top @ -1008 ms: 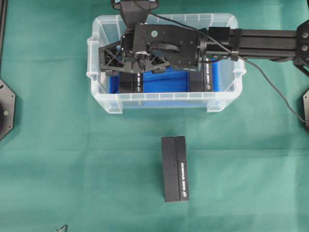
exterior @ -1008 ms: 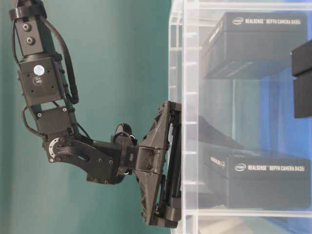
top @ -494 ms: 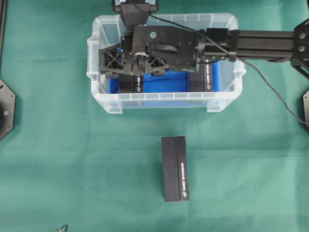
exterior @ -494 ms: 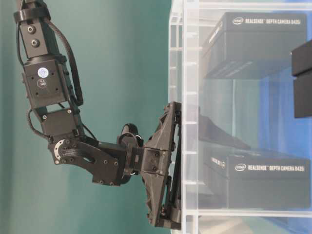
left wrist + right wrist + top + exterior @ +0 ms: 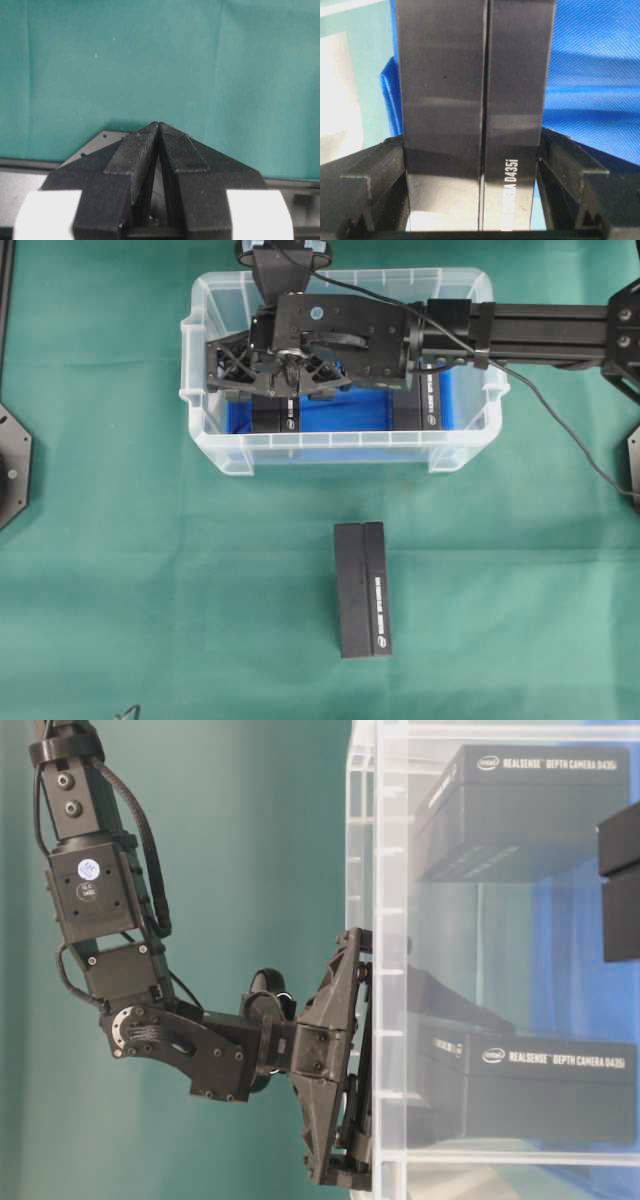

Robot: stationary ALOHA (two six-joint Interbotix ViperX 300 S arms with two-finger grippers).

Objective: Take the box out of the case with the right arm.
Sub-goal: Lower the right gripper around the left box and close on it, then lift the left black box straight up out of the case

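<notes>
Inside the clear plastic rectangular case (image 5: 465, 445) with its blue floor sheet, a matte black oblong box (image 5: 475, 115) with white lettering lies near the left end, smooth-faced and seamed down its middle. Around it the right arm's black lattice pincer (image 5: 272, 380) has narrowed from wide since a second ago, its ribbed fingers (image 5: 560, 165) now flanking both long sides. Off at the counter's (image 5: 150, 570) edge, the left pincer (image 5: 158, 127) sits pressed shut.
</notes>
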